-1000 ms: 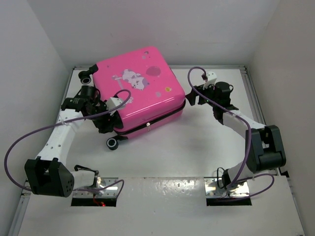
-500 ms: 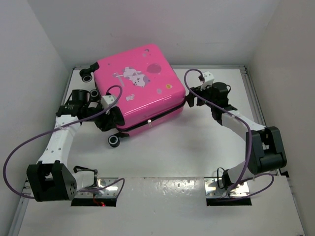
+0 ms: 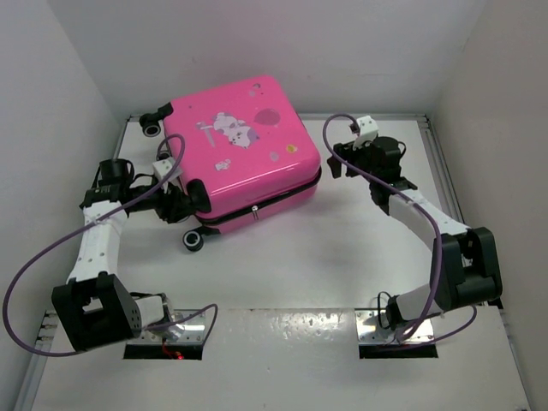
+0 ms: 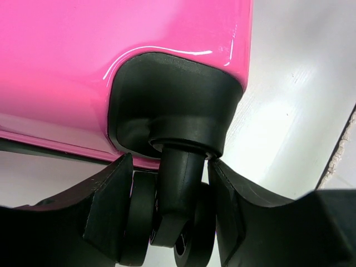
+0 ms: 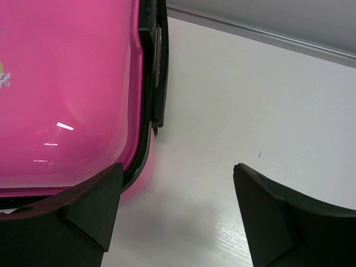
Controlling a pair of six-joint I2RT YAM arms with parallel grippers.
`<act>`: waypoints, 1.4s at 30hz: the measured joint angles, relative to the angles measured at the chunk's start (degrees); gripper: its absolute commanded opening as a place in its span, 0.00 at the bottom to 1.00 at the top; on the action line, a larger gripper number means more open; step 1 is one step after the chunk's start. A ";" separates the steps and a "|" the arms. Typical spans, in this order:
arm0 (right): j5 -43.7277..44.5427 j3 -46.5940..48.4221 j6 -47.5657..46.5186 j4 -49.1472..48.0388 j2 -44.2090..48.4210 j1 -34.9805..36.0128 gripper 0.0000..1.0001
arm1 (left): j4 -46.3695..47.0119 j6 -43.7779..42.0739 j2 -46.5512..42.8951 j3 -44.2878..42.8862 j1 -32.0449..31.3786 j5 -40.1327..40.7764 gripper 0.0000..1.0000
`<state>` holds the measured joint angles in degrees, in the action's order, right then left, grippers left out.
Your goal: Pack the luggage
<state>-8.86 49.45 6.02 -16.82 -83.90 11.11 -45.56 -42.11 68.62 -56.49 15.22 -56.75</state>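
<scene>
The luggage (image 3: 240,154) is lying flat on the counter (image 3: 342,248), towards the far left, with its print (image 3: 224,128) facing up and its shells shut together, so the zipper (image 3: 257,210) is showing as a dark seam around the edge with a silver pull at the front. The left end effector (image 4: 169,161) is reaching in at the near-left corner and straddling a wheel (image 4: 167,222): in the left wrist view one finger is sitting on each side of the caster and both look to be touching it, so I am reading it as pinching the wheel. A caster is probably being chosen because it is one of the few parts that sticks out of the smooth shell, offering a hold for turning or steadying the case. The right end effector (image 5: 177,167) is hovering just beside the right corner with its fingers spread wide and only bare counter between them. One finger is sitting close to the rounded corner where the zipper runs, though I cannot tell whether it is touching. It seems to be waiting there to brace that corner or to hunt for the zipper pull, which I can make out on the front seam in the top view. With the lid down and nothing lying ready to go in, the task is looking to be at a positioning step – either the case is being set up for opening, or it is already closed and being squared.
</scene>
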 measured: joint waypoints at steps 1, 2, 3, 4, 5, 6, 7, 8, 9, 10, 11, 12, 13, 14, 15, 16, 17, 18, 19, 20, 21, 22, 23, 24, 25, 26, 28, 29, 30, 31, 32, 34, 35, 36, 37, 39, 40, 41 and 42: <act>0.28 0.15 0.13 0.39 0.00 0.00 0.80 | 0.07 -0.44 0.00 0.17 0.50 -0.50 0.00; 0.55 0.28 0.46 0.68 0.00 -0.04 0.80 | 0.22 -0.76 0.11 0.31 0.94 -1.05 0.00; 0.96 0.46 0.92 0.94 -0.11 -0.11 0.80 | 0.31 -1.11 0.42 0.33 1.46 -1.64 0.00; 1.36 0.85 1.95 1.11 -0.33 -0.17 0.80 | 0.31 -1.38 0.74 0.33 1.92 -2.21 0.00; 1.66 1.40 3.04 1.36 -0.72 -0.33 0.80 | 0.28 -1.66 1.16 0.33 2.29 -2.67 0.00; 1.86 2.10 4.00 1.55 -1.38 -0.52 0.80 | 0.28 -2.03 1.51 0.31 2.62 -3.04 0.02; 2.10 3.34 5.60 1.90 -2.40 -0.94 0.80 | 0.28 -2.32 1.79 0.31 2.73 -3.21 0.20; 2.21 4.68 7.32 1.99 -3.72 -1.42 0.78 | 0.26 -2.51 2.10 0.31 2.73 -2.99 0.28; 2.25 5.90 8.72 2.01 -5.09 -1.97 0.75 | 0.17 -2.67 2.32 0.24 2.69 -2.82 0.30; 2.19 7.48 10.29 2.05 -6.80 -2.62 0.70 | 0.07 -2.73 2.60 0.13 2.62 -2.67 0.30; 1.92 8.81 11.58 2.05 -8.48 -3.08 0.67 | -0.02 -2.84 2.91 0.02 2.43 -2.34 0.30; 1.38 10.16 12.87 2.25 -10.38 -3.61 0.63 | -0.17 -2.91 3.17 -0.15 2.25 -1.88 0.30; 1.09 11.30 13.84 2.40 -12.02 -3.93 0.55 | -0.22 -2.86 3.41 -0.37 1.95 -1.55 0.30; 0.81 12.41 14.84 2.54 -13.70 -4.20 0.53 | -0.24 -2.67 3.63 -0.63 1.66 -1.14 0.29; 0.35 13.35 15.78 2.67 -15.17 -4.26 0.50 | -0.17 -2.49 3.80 -0.83 1.36 -0.63 0.27; -0.39 14.23 16.46 2.97 -16.68 -4.28 0.48 | 0.04 -2.16 3.93 -0.96 1.01 -0.13 0.26; -1.16 14.88 17.00 3.32 -18.01 -4.24 0.44 | 0.55 -1.46 4.04 -1.01 0.63 0.35 0.24; -2.16 15.21 17.55 3.45 -18.97 -4.22 0.42 | 1.01 -0.92 4.11 -1.01 0.37 0.68 0.22; -3.56 15.23 18.05 3.48 -19.76 -4.13 0.40 | 1.55 -0.42 4.20 -1.01 0.04 1.05 0.22; -4.66 15.23 18.49 3.58 -20.31 -4.11 0.39 | 2.23 0.20 4.31 -1.01 -0.33 1.27 0.21; -6.34 15.23 19.37 3.34 -20.92 -4.04 0.38 | 2.95 0.81 4.35 -0.90 -0.70 1.53 0.21; -8.11 15.21 20.11 2.82 -21.42 -3.98 0.38 | 4.09 1.31 4.35 -0.59 -1.22 1.95 0.19; -9.97 15.17 21.14 2.05 -21.92 -3.96 0.36 | 5.27 1.92 4.35 -0.31 -1.81 2.32 0.19; -11.72 15.13 22.25 1.29 -22.23 -3.89 0.36 | 6.45 2.40 4.35 0.07 -2.40 2.62 0.19; -14.14 14.88 23.69 -0.20 -22.51 -3.85 0.36 | 8.15 2.91 4.28 0.66 -3.19 2.89 0.19; -14.84 14.64 24.33 -1.49 -22.62 -3.85 0.36 | 9.64 3.32 4.26 1.14 -3.85 3.23 0.18; -16.96 14.19 25.81 -3.82 -22.71 -4.55 0.38 | 12.11 3.76 4.48 2.10 -4.87 3.80 0.18; -17.94 14.10 26.58 -4.72 -22.71 -4.87 0.38 | 13.44 3.76 4.81 2.69 -5.46 4.55 0.18; -18.49 14.10 27.10 -5.53 -22.71 -5.09 0.38 | 14.49 3.69 4.98 3.06 -6.10 5.31 0.18; -19.19 14.10 27.63 -6.43 -22.71 -5.33 0.38 | 15.41 3.65 5.14 3.34 -6.67 5.92 0.18; -19.78 14.10 28.02 -7.26 -22.71 -5.44 0.38 | 16.33 3.67 5.35 3.48 -7.04 6.60 0.18; -20.83 14.10 28.65 -8.66 -22.71 -5.51 0.40 | 18.08 3.58 5.95 3.48 -7.61 7.74 0.18; -21.59 14.10 28.94 -8.98 -22.71 -5.51 0.40 | 19.15 3.50 6.27 3.48 -7.85 8.48 0.18; -23.43 14.10 29.38 -9.33 -22.71 -5.49 0.40 | 20.39 3.34 6.64 3.50 -8.13 9.40 0.20; -26.10 14.10 30.16 -10.01 -22.73 -5.16 0.41 | 21.70 3.13 7.08 3.50 -8.44 10.19 0.29; -30.75 14.23 31.32 -12.07 -22.75 -2.71 0.43 | 23.65 2.60 7.76 3.58 -8.52 10.45 0.35; -33.48 14.32 31.58 -12.28 -22.69 -0.94 0.45 | 23.87 2.36 7.76 3.78 -8.15 9.97 0.35; -35.95 14.34 31.85 -13.18 -22.69 1.14 0.45 | 24.06 1.66 7.50 4.13 -7.28 9.40 0.35; -37.22 14.34 31.80 -13.66 -22.69 2.43 0.45 | 24.06 0.94 7.26 4.31 -6.99 8.96 0.35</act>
<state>-46.09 63.79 37.82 -30.48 -106.59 13.54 -21.50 -41.17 75.88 -52.18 8.23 -47.79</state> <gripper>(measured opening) 0.441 0.578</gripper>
